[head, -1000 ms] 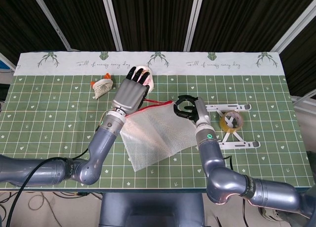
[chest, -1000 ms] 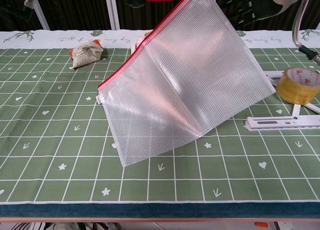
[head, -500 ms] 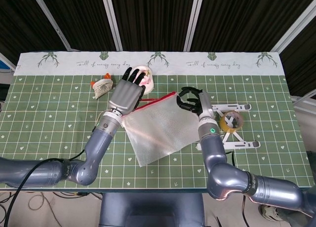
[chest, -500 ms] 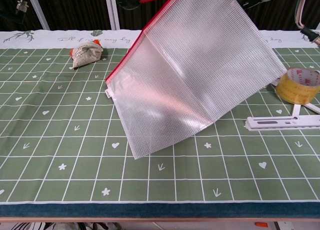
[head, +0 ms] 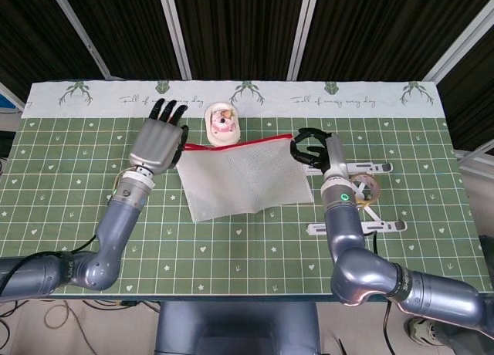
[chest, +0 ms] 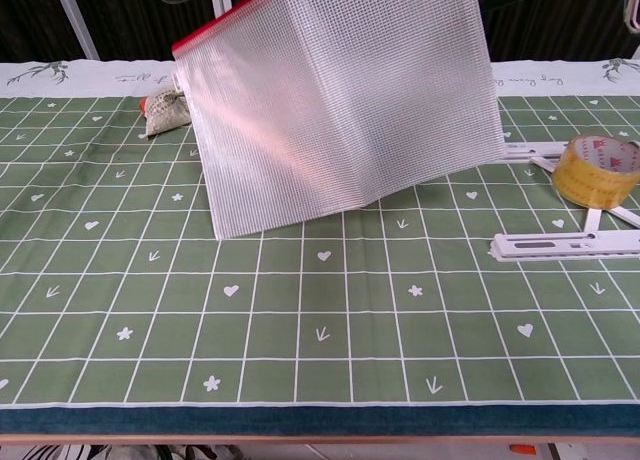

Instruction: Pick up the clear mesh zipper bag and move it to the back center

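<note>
The clear mesh zipper bag (head: 243, 181) with its red zipper edge hangs in the air over the middle of the table, and in the chest view the bag (chest: 340, 100) fills the upper centre, its lower edge above the cloth. My right hand (head: 310, 150) grips the bag's upper right corner. My left hand (head: 158, 141) is at the bag's left end with its fingers stretched out. The red pull strap (head: 197, 146) runs taut to its thumb side, so it seems pinched there. The chest view cuts off both hands at its top edge.
A roll of yellow tape (head: 361, 189) (chest: 597, 168) sits on a white folding stand (head: 363, 227) (chest: 565, 245) at the right. A small cloth pouch (chest: 168, 112) lies at the back left, and a pink-and-white object (head: 221, 125) at the back centre.
Both hands carried the bag up and toward the back. My left hand swung left, and the bag turned so that its zipper edge lies nearly level.
</note>
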`<act>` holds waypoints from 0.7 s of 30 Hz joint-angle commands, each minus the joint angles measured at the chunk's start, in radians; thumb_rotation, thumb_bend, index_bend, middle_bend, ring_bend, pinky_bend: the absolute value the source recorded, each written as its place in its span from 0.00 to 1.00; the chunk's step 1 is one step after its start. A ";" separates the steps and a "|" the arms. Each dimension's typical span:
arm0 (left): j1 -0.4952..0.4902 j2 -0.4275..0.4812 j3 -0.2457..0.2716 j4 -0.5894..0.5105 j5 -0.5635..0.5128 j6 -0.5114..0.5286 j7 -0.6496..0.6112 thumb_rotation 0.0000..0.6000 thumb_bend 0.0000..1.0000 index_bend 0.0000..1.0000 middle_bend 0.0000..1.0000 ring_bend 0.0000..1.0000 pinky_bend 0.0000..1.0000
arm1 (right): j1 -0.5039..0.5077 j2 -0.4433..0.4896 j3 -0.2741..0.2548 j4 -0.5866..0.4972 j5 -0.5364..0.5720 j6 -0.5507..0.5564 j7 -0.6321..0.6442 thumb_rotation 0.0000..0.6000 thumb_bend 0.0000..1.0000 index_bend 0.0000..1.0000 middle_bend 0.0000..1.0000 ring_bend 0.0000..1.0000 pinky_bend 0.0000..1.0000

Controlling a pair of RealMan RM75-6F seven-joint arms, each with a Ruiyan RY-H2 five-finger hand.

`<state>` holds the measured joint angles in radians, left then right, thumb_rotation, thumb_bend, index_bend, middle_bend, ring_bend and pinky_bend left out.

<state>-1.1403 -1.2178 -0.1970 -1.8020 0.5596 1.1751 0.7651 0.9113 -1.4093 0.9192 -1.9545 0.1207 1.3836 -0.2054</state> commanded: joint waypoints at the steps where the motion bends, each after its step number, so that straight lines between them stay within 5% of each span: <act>1: 0.028 0.043 0.008 -0.013 0.020 -0.004 -0.023 1.00 0.43 0.58 0.11 0.00 0.00 | -0.006 0.006 -0.005 0.005 -0.001 -0.004 -0.001 1.00 0.55 0.66 0.27 0.07 0.24; 21: 0.099 0.154 0.017 -0.013 0.086 -0.042 -0.074 1.00 0.43 0.58 0.11 0.00 0.00 | -0.061 0.059 -0.022 0.029 -0.005 -0.035 0.011 1.00 0.55 0.66 0.27 0.07 0.24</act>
<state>-1.0424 -1.0650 -0.1799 -1.8160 0.6442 1.1341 0.6904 0.8505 -1.3508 0.8979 -1.9256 0.1154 1.3492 -0.1945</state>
